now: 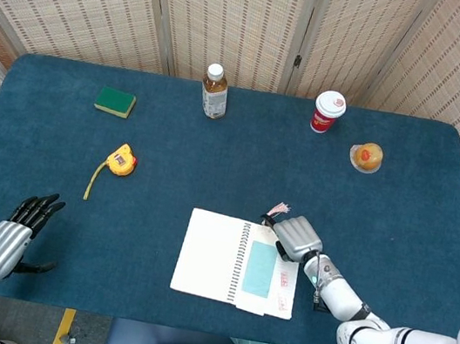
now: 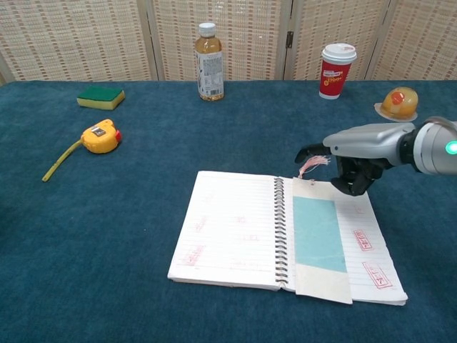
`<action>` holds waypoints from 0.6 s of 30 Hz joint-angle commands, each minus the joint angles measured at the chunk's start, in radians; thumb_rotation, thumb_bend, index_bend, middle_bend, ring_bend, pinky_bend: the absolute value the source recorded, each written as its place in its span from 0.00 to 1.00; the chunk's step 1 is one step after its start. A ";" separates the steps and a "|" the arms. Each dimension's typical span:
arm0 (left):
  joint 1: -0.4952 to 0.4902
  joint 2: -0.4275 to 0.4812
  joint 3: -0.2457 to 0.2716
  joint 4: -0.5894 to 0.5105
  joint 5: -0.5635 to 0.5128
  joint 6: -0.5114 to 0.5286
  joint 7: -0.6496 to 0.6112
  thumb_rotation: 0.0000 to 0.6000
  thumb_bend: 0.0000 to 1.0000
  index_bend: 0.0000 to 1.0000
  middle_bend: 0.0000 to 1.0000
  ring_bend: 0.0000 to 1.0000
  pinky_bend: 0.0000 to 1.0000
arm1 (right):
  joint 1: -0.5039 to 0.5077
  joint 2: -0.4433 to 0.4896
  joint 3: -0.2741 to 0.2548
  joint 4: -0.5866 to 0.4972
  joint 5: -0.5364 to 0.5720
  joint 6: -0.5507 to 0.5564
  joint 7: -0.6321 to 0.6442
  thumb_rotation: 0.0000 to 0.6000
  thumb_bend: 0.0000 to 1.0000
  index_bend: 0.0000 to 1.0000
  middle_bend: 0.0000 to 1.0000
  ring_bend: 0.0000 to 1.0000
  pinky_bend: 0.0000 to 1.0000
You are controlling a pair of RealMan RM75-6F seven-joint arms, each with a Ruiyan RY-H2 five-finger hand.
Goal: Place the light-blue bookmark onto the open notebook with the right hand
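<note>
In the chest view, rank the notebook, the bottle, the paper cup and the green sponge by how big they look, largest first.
1. open notebook, by far the largest, though it is also nearest the camera.
2. bottle.
3. paper cup, shorter than the bottle.
4. green sponge, smallest, a low flat block.

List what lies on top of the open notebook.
The light-blue bookmark lies flat on the notebook's right page, its pink tassel past the top edge. The page beneath it is covered. The right robot hand hovers by the top corner.
</note>
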 commanded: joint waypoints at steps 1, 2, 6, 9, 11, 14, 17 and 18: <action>0.000 -0.001 -0.001 0.001 -0.001 0.000 0.002 1.00 0.14 0.05 0.04 0.00 0.00 | -0.042 0.042 -0.009 -0.052 -0.104 0.052 0.028 1.00 0.67 0.13 0.99 1.00 1.00; 0.000 -0.001 -0.001 0.001 -0.002 0.000 0.004 1.00 0.14 0.05 0.04 0.00 0.00 | -0.054 0.054 -0.013 -0.067 -0.133 0.068 0.038 1.00 0.67 0.13 0.99 1.00 1.00; 0.000 -0.003 -0.001 0.000 -0.002 -0.001 0.011 1.00 0.14 0.05 0.04 0.00 0.00 | -0.107 0.115 -0.048 -0.140 -0.260 0.112 0.082 1.00 0.67 0.13 0.99 1.00 1.00; 0.001 -0.005 -0.001 -0.002 -0.002 0.000 0.019 1.00 0.14 0.05 0.04 0.00 0.00 | -0.140 0.167 -0.089 -0.210 -0.355 0.116 0.121 1.00 0.66 0.13 0.99 1.00 1.00; 0.002 -0.005 -0.001 -0.004 -0.001 0.003 0.025 1.00 0.14 0.05 0.04 0.00 0.00 | -0.158 0.207 -0.125 -0.258 -0.413 0.105 0.140 1.00 0.66 0.13 0.99 1.00 1.00; 0.004 -0.005 -0.001 -0.006 0.001 0.008 0.029 1.00 0.14 0.05 0.04 0.00 0.00 | -0.184 0.262 -0.178 -0.317 -0.488 0.095 0.158 1.00 0.67 0.13 0.99 1.00 1.00; 0.005 -0.006 0.000 -0.007 0.004 0.011 0.035 1.00 0.14 0.05 0.04 0.00 0.00 | -0.210 0.309 -0.224 -0.357 -0.551 0.087 0.186 1.00 0.66 0.13 0.99 1.00 1.00; 0.006 -0.006 0.000 -0.008 0.005 0.011 0.037 1.00 0.14 0.05 0.04 0.00 0.00 | -0.216 0.319 -0.237 -0.364 -0.566 0.081 0.198 1.00 0.67 0.13 0.99 1.00 1.00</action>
